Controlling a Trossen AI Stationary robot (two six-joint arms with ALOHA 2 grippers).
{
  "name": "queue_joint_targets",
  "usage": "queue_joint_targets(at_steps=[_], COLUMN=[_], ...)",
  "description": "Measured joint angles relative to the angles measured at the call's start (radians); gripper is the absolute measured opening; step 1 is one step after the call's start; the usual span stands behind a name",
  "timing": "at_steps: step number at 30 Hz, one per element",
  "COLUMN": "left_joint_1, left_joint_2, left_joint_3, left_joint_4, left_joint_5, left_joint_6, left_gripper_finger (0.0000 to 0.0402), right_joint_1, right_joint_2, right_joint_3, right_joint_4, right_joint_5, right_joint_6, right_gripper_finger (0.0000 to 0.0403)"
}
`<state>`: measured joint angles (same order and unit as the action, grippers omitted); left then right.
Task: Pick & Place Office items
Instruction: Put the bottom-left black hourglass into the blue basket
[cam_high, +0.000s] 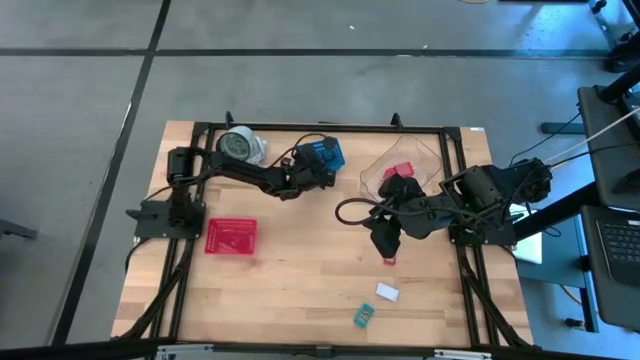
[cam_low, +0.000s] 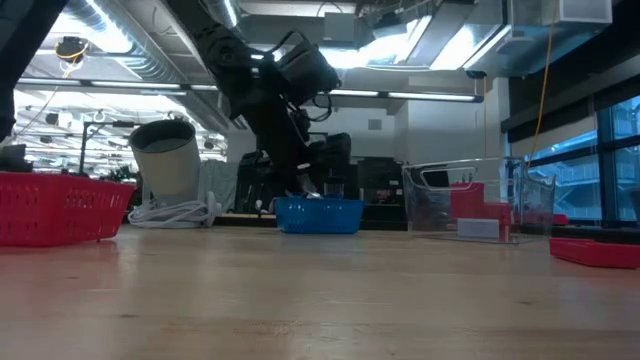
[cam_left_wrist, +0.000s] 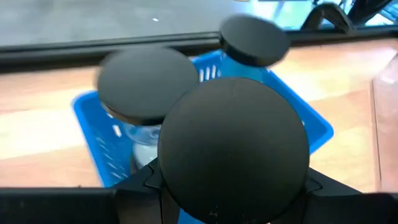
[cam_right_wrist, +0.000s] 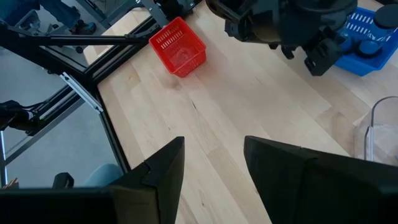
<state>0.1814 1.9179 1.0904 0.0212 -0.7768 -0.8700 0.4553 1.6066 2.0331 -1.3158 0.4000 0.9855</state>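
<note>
My left gripper (cam_high: 316, 170) reaches over the blue basket (cam_high: 325, 153) at the table's far middle, part open around a black-lidded clear jar (cam_left_wrist: 233, 149). Two more black-lidded clear jars stand in the basket (cam_left_wrist: 314, 127). My right gripper (cam_right_wrist: 214, 155) hangs open, high over the table's right middle (cam_high: 386, 240), with nothing between its fingers. A white block (cam_high: 387, 292), a teal block (cam_high: 363, 315) and a small red piece (cam_high: 390, 260) lie on the wood near the front right. My left gripper has the black-lidded jar between its two fingers. The jar's round dark lid (cam_left_wrist: 233, 124) fills the left wrist view and hides the fingertips, so which part they are around does not show. The fingers slant down from the table's left. The jar hangs clear over the basket.
A clear tub (cam_high: 400, 165) holding red pieces stands beside the basket on the right. A red tray (cam_high: 231, 235) sits at the left middle. A round grey-and-white cylinder (cam_high: 240, 145) stands at the far left. Bare wood lies in the table's middle and front left.
</note>
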Motion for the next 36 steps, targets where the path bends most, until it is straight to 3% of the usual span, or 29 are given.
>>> queue_joint_targets(at_steps=[11,28,36], left_joint_1=[0.004,0.015,0.033], left_joint_2=[0.014,0.009,-0.063], left_joint_3=[0.0,0.0,0.001], left_joint_4=[0.015,0.063,0.049], left_joint_5=[0.019,0.074,0.15], left_joint_6=[0.013,-0.014,0.051], left_gripper_finger=[0.017,0.0225,0.0257], right_joint_1=[0.0,0.0,0.0], right_joint_2=[0.0,0.0,0.0], right_joint_3=[0.0,0.0,0.0], right_joint_4=[0.003,0.003,0.007], right_joint_5=[0.001,0.002,0.002], right_joint_6=[0.0,0.0,0.0], right_gripper_finger=[0.017,0.017,0.017])
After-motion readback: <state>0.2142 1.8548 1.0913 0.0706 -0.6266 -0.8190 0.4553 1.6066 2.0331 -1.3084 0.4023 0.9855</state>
